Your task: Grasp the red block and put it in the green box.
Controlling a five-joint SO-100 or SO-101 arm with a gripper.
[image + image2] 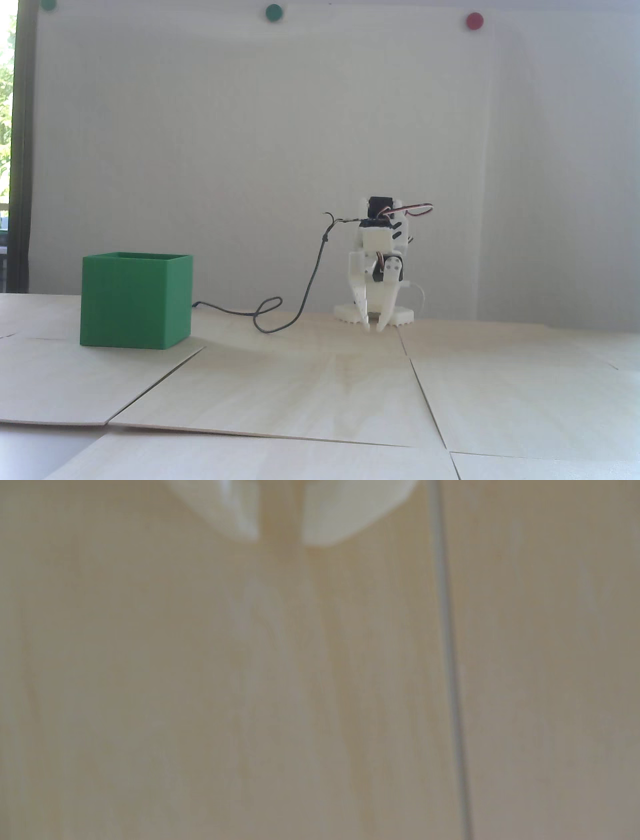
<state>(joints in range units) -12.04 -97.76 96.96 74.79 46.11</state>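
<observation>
Green box [135, 300], matte cube, thin walls, open top

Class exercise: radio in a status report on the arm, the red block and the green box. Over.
Gripper down near the wooden table, jaws slightly apart, empty. Red block not in either view. Green box upright at fixed view's left. Black cable trails between box and arm.

Green box [136, 300] on the pale wooden tabletop [310, 395] at left, upright, open top. White arm [380, 260] folded low at the far middle, well apart from the box — gripper [374, 328] pointing down, fingers [361, 305] slightly parted with tips just above the tabletop, nothing between them. Dark cable [300, 300] looping from arm toward box. Coloured dots on the far wall.
</observation>
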